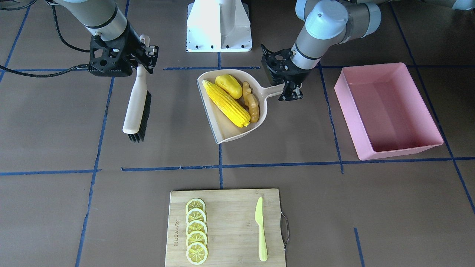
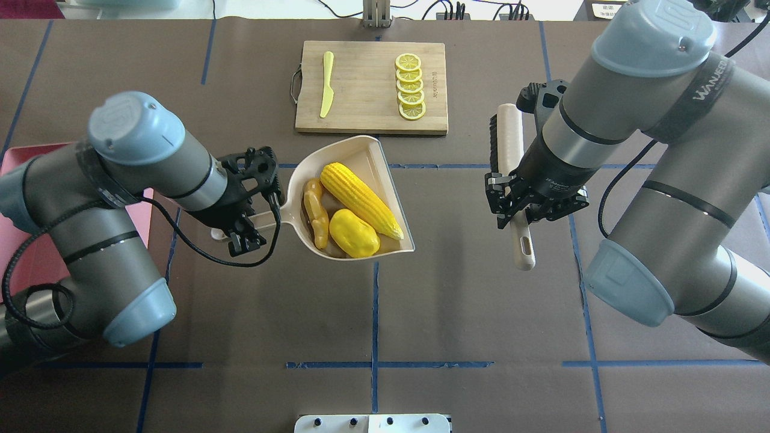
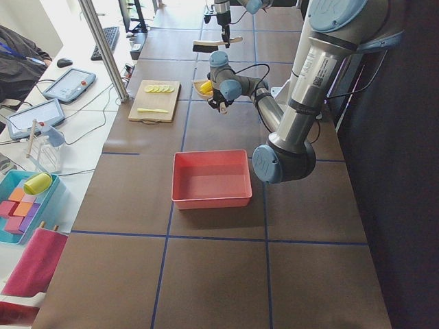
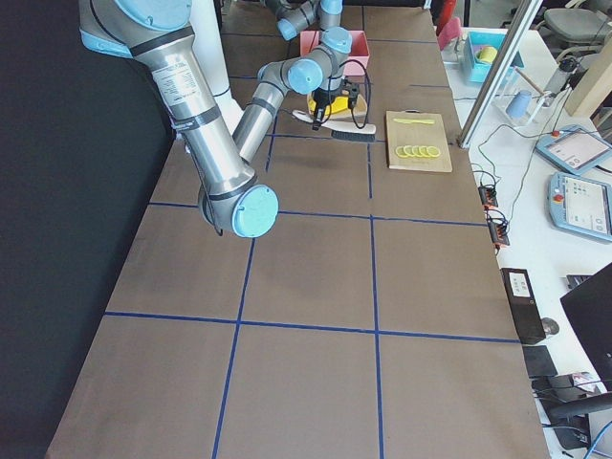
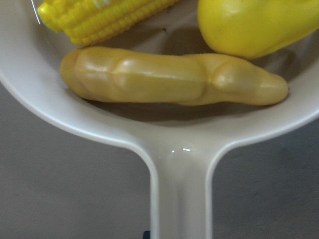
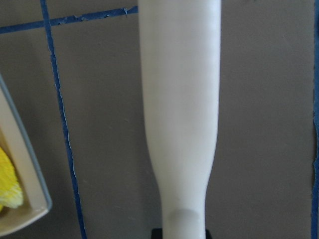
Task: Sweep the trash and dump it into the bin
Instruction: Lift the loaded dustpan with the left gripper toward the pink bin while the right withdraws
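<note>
The beige dustpan [image 1: 222,138] holds all the trash: the yellow corn cob [image 1: 226,104], the yellow potato-like lump [image 1: 228,86] and the tan-orange ginger root [image 1: 251,102]. My left gripper [image 1: 291,89] is shut on the dustpan's handle [image 5: 182,189]. The left wrist view shows the ginger root [image 5: 174,82] against the pan's back wall. The pink bin [image 1: 352,118] stands empty, to the robot's left of the dustpan. My right gripper [image 1: 143,59] is shut on a cream brush [image 1: 135,104] with black bristles, apart from the pan.
A wooden cutting board [image 1: 226,230] at the table's far side carries several lemon slices [image 1: 196,231] and a yellow-green plastic knife [image 1: 261,230]. Blue tape lines cross the brown table. The robot's white base [image 1: 219,26] sits behind the dustpan.
</note>
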